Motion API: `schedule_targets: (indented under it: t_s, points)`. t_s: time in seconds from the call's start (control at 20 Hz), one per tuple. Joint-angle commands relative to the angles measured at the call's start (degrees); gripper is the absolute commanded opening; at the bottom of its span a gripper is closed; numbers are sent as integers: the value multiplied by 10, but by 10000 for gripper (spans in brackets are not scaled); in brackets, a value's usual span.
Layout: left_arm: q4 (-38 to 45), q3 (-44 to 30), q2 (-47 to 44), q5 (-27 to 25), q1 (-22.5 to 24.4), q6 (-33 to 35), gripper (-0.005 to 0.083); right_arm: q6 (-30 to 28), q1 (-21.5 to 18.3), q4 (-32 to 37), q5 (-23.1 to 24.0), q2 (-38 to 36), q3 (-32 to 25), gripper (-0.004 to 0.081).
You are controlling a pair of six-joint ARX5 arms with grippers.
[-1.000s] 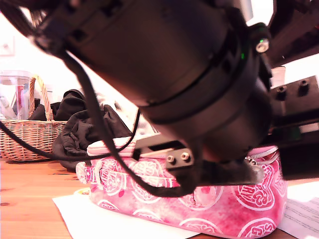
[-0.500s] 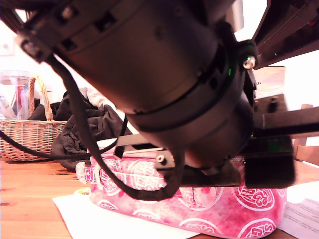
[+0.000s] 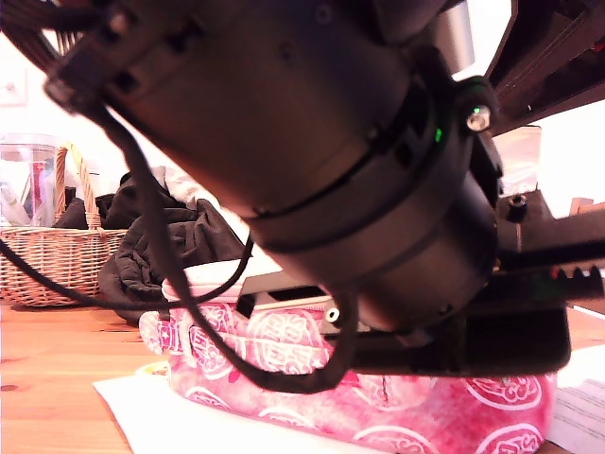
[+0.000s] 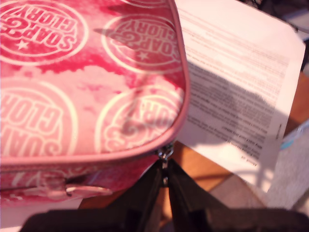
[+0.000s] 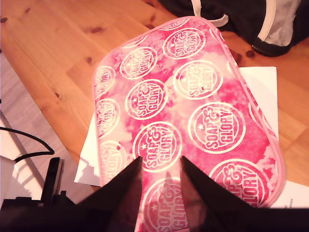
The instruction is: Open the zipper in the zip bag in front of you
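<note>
So the zip bag (image 5: 183, 121) is lying flat on a sheet of white paper (image 5: 260, 87) on the wooden table (image 5: 53, 53), pink with those white round logo prints all over the top panel. In the exterior view you mostly get a huge dark arm (image 3: 312, 161) filling the shot, with the bag's pink side (image 3: 284, 378) poking out underneath along the bottom. The first claw (image 4: 165, 179) is down at one rounded corner of the bag, its two dark fingers (image 4: 145, 193) pinched together on the little metal zipper pull (image 4: 165, 153) that hangs off the zipper (image 4: 96, 159) just under the top edge, so clenched on that. There's a printed sheet of paper (image 4: 236, 87) right beside that corner. The second claw (image 5: 160, 169) hovers over the top panel near one end, fingers (image 5: 128, 181) spread apart, with nothing between them but the logo print below. Off at the exterior view's left there's a wicker basket (image 3: 47, 255) and a heap of dark clothing (image 3: 161, 246) behind the bag.
</note>
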Motion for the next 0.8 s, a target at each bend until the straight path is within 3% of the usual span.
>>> schedule_targets:
  t_s: [0.0,0.15,0.35,0.45,0.75]
  points:
    - [-17,0,-23,14,-10,10,-21,1,3,-12,0,-2,-6,211]
    - [-47,0,-50,38,-5,23,-21,1,3,-46,-1,-2,-7,208]
    - [-54,0,-57,90,19,23,-21,-2,26,-65,0,12,-7,55]
    - [-54,0,-57,91,40,36,-21,-9,38,-64,2,29,-7,-12]
    - [-58,0,-57,150,132,82,-21,-8,44,-29,37,100,-7,-13]
